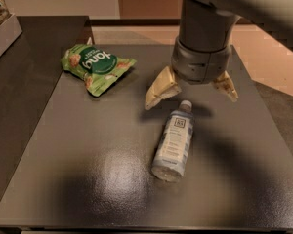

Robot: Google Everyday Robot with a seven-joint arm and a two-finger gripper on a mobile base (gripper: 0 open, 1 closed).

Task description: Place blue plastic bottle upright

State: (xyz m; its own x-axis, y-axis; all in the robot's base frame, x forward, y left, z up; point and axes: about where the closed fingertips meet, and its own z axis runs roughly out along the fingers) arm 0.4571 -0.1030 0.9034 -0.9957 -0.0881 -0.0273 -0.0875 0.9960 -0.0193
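Blue plastic bottle (pixel 174 138) lies on its side on the dark table (pixel 78 169), white cap pointing toward the gripper (pixel 191 97). The jaws are spread wide, one finger either side of the cap, gripping nothing. A green snack bag (pixel 95 66) lies well apart, beyond one finger.

Grey cylindrical wrist (pixel 202 38), banded by a paler ring low down. Pale, smooth arm shell (pixel 254 1) above it. Ends in a gripper (pixel 191 101) at upper centre of the view: two cream, wedge-shaped fingers (pixel 161 89), splayed wide, tapering to blunt tips.
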